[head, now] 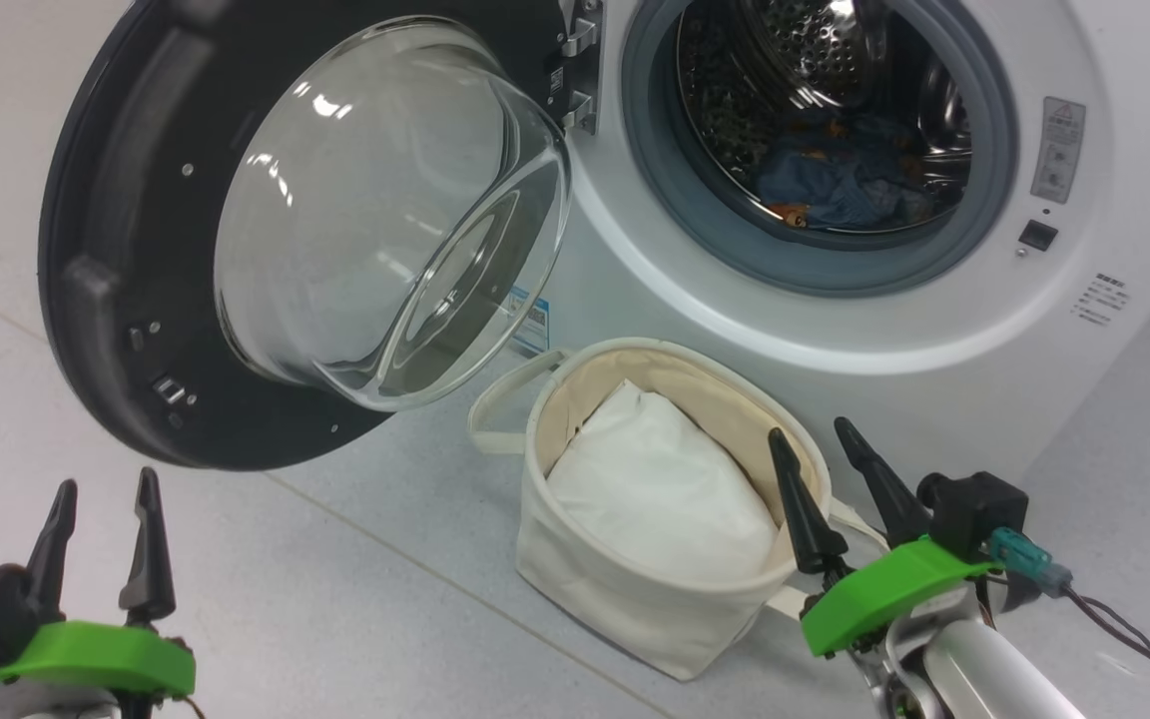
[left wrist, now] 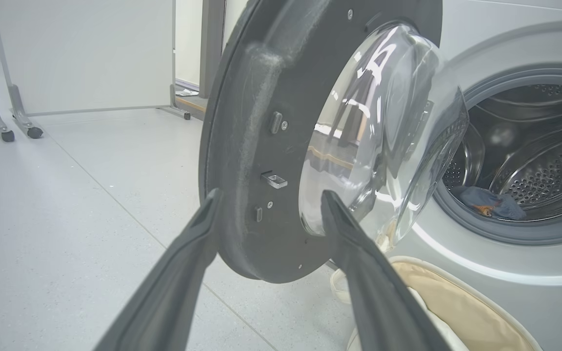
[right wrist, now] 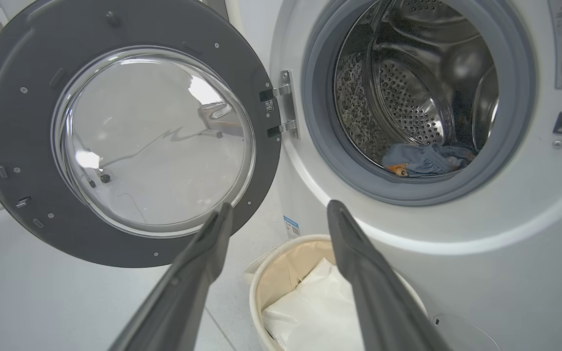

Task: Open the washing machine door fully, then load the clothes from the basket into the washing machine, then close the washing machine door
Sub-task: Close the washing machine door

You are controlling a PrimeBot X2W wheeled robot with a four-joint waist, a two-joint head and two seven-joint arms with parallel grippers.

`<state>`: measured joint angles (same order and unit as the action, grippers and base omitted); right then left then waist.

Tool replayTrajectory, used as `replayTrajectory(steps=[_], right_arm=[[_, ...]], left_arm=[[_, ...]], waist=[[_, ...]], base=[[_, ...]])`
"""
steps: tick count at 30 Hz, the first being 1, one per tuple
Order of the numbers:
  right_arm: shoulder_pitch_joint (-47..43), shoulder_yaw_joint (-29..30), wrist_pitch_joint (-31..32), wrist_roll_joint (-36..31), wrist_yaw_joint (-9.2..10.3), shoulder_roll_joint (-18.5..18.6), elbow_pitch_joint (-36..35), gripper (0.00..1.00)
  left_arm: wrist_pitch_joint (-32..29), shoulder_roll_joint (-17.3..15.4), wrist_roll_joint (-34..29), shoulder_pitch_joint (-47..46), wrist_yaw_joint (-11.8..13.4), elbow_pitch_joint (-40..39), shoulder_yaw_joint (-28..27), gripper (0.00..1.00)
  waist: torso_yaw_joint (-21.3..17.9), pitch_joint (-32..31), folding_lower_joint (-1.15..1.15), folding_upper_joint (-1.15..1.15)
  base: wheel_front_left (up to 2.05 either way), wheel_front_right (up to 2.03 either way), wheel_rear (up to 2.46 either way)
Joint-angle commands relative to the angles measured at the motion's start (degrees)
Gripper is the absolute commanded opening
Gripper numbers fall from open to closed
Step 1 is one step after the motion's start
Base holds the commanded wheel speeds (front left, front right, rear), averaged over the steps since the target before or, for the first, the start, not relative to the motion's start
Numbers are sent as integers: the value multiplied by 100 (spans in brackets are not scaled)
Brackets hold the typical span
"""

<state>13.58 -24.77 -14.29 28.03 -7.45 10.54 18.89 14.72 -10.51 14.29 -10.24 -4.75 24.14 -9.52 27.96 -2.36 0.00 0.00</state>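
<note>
The washing machine door (head: 106, 300) hangs swung wide at ten o'clock in the head view, glass bowl (head: 375, 210) bulging our way, and the clothes (head: 835, 185) lie bunched low in the drum of the washing machine (head: 934, 399) at one o'clock. Below the drum mouth, at six o'clock, the basket (head: 625, 599) sits on the floor with white padding (head: 655, 489) inside. Left gripper (head: 107, 479) at eight o'clock, right gripper (head: 810, 429) at five o'clock by the basket's rim: both spread wide, holding nothing.

The washing machine door (head: 106, 200) is hanging wide open, blue clothes (head: 835, 185) are lying inside the washing machine (head: 934, 389), and the cream basket (head: 615, 589) is sitting upright just in front.
</note>
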Motion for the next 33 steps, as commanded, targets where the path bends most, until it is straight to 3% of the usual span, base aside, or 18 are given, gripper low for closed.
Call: replayTrajectory(steps=[1,26,27,28,33], right_arm=[[247,-107,-71,51,-3,47,-126,100],[202,-84,-71,75,-3,10,-101,100],[194,-78,-71,75,-3,11,-104,100],[188,-68,-71,75,-3,11,-111,100],[155,-52,-71,74,-3,21,-126,100]], left_arm=[[28,-101,14,-99,-26,-252,-245,100],[28,-1,-83,-121,-166,-225,-337,100],[28,3,-72,-129,-175,-242,-329,87],[28,1,-63,-129,-184,-246,-316,0],[28,-51,92,-267,-229,-412,-276,0]], waist=[[27,30,0,0],[-16,-19,0,0],[-19,-23,0,0],[-21,-25,0,0],[-31,-39,0,0]], base=[[0,0,0],[0,0,0],[0,0,0],[0,0,0],[0,0,0]])
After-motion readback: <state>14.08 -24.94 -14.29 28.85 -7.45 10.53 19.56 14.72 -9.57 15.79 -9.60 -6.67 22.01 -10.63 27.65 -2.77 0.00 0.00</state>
